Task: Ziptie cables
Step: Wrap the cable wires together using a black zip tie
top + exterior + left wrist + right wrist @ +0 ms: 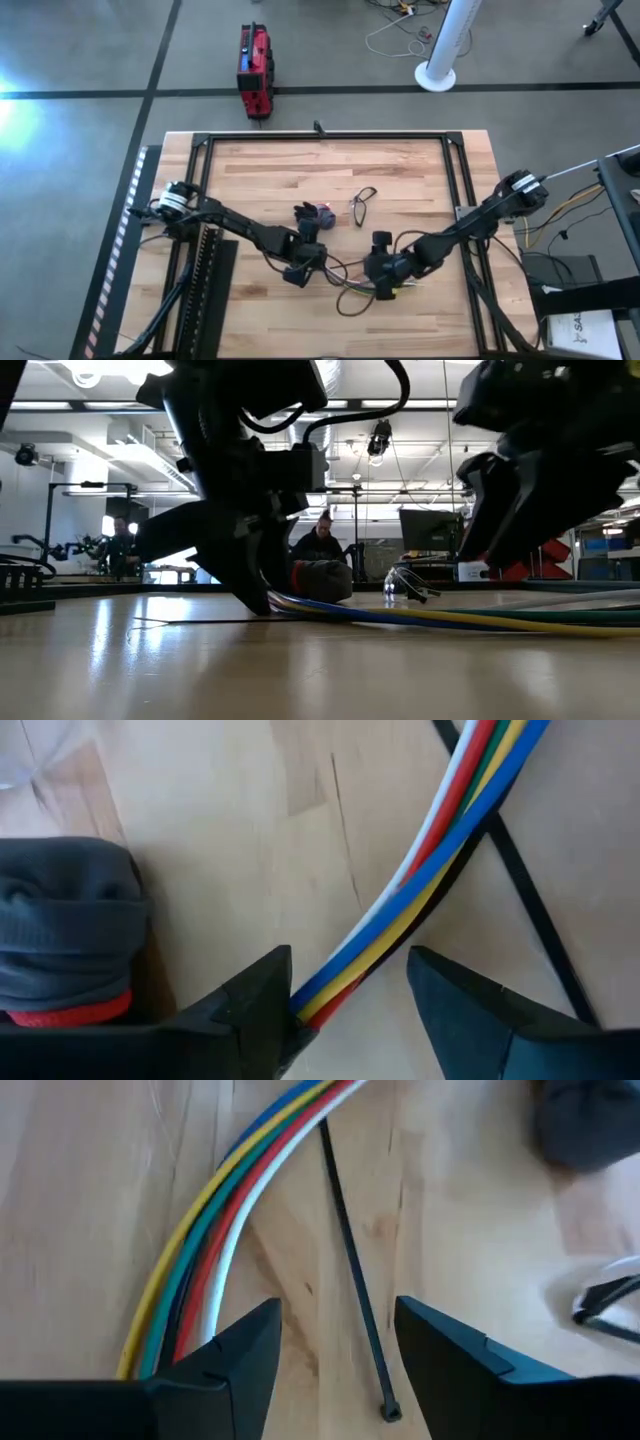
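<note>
Nothing is tied yet — you have the cables (pixel 215 1210) lying flat on the desk (pixel 260 175) near its front middle, and the ziptie (pixel 355 1280) loose beside them, crossing under the bundle farther up. Left gripper (pixel 345 985) sits low with jaws spread around the bundle, not pinching. Right gripper (pixel 335 1340) hovers, jaws spread over the ziptie's head end. Still left: pick up, wrap, thread, pull tight. Low view is partly blocked by both arms — bundle ends cut off.

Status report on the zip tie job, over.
Left gripper open, straddling the cables. Right gripper open over the ziptie, which lies loose beside the cables. Nothing blocking.
</note>
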